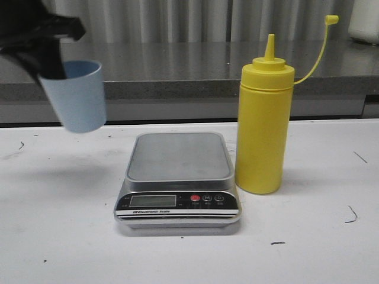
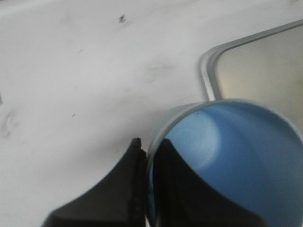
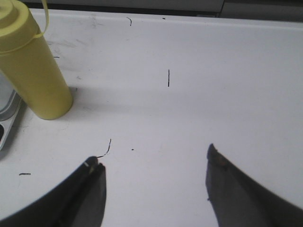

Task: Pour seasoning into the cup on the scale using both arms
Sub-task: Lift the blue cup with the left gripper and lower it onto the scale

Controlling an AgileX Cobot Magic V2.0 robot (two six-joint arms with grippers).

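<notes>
Left gripper (image 2: 144,189) jaws clamped on light, thin-walled cup (image 1: 76,97) rim, held tilted above surface. Right gripper (image 3: 154,189) jaws apart; bottle (image 1: 265,130) soft, not gripped.

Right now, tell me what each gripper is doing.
Left gripper: closed on the rim of the blue cup, held in the air.
Right gripper: open, holding nothing, over the table.

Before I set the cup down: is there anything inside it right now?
The cup looks empty in the left wrist view: bare blue wall and bottom. One finger of the left gripper reaches inside over the rim and hides part of the interior.
</notes>
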